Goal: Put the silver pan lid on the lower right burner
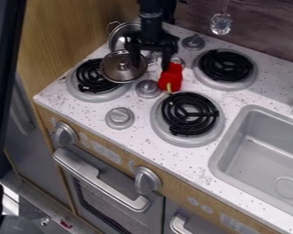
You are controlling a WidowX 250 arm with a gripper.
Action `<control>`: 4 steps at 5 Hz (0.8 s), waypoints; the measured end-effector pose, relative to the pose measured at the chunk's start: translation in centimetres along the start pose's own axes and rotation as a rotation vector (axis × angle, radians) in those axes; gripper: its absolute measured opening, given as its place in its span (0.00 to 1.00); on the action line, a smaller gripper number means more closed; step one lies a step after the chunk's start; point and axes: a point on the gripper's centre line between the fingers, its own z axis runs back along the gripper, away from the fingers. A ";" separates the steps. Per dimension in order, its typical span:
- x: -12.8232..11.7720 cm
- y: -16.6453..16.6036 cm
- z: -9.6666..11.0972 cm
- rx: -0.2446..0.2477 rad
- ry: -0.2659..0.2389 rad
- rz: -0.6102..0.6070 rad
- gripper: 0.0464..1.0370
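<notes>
Silver pan lid (119,73) overlaps edge of lower L burner (93,77), just L of gripper (150,66) in cam view, jaws spread w/ nothing gripped, so prob. shift L for grasp, i.e. away from lower R burner (188,113).

No print legible. Pale block of marks (106,153) on the wood-look front panel (182,191), between the two oven knobs, too small to make out; second pale block (236,223) toward the panel's lower right end, likewise unreadable. Small pale marks beside the knobs and two pale round marks (199,205) right of the right-hand knob (147,180), any lettering or numbers indistinct.
</notes>
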 end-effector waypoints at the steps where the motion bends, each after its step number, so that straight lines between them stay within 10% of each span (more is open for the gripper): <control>1: 1.4 1.9 0.2 -0.006 -0.011 -0.021 0.96; 4: 3.6 4.9 -0.1 -0.003 -0.068 -0.093 0.96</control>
